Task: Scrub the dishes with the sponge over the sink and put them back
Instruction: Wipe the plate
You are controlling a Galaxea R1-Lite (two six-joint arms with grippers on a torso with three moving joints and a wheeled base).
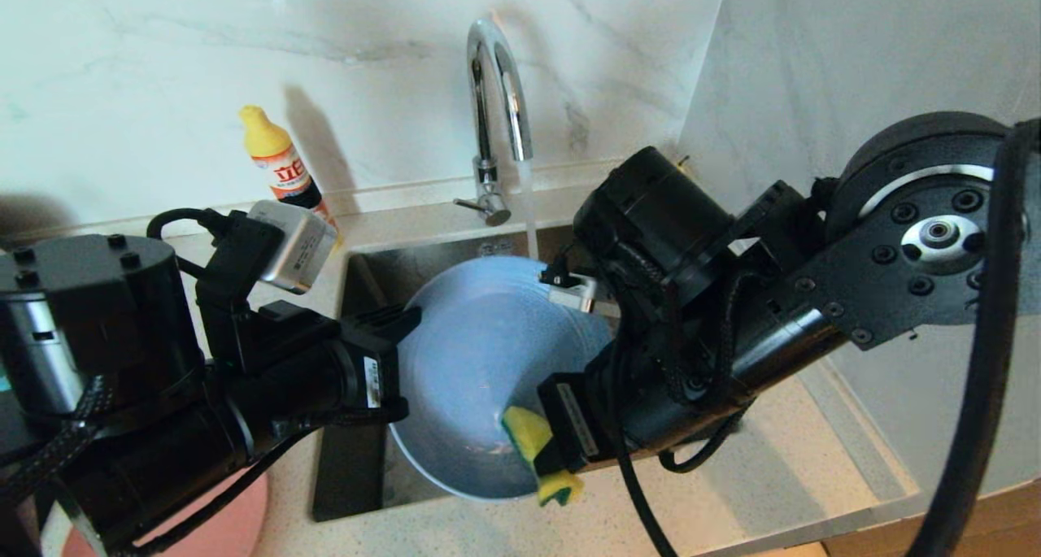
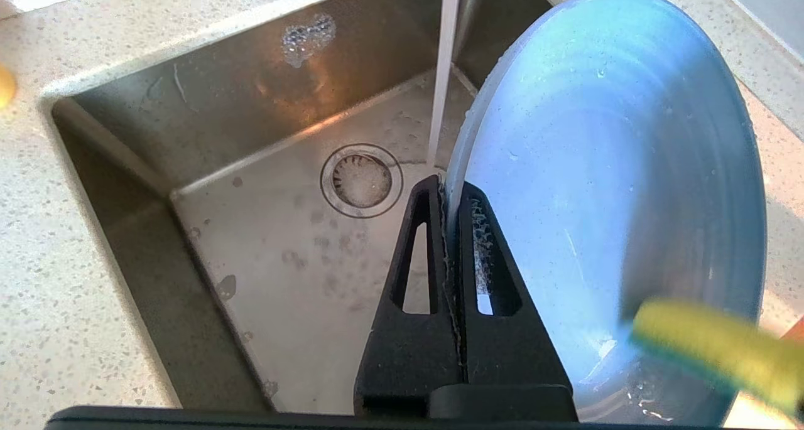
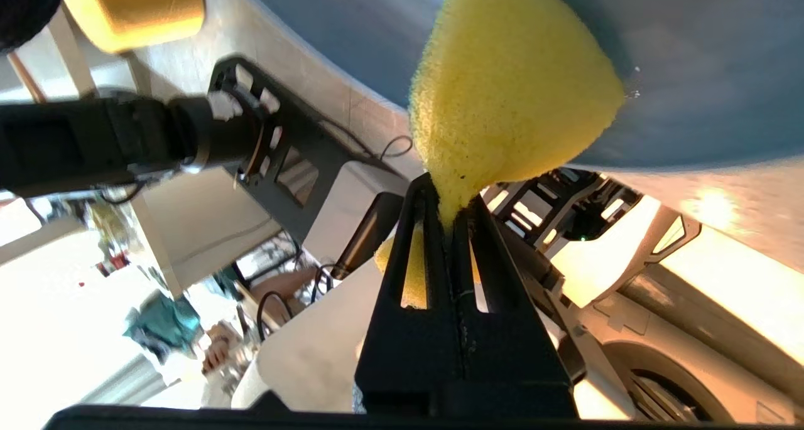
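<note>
Two claws working: I'm clamping the left claw tight on the rim of the grey-blue plate, holding it tilted on edge above the sink, tap water running just behind. Right claw is pinching the sponge shut, pressing it against the plate's lower face. Plate's probably wet, slick, breakable; rim is the only hold. Sponge is soft, squashing.
</note>
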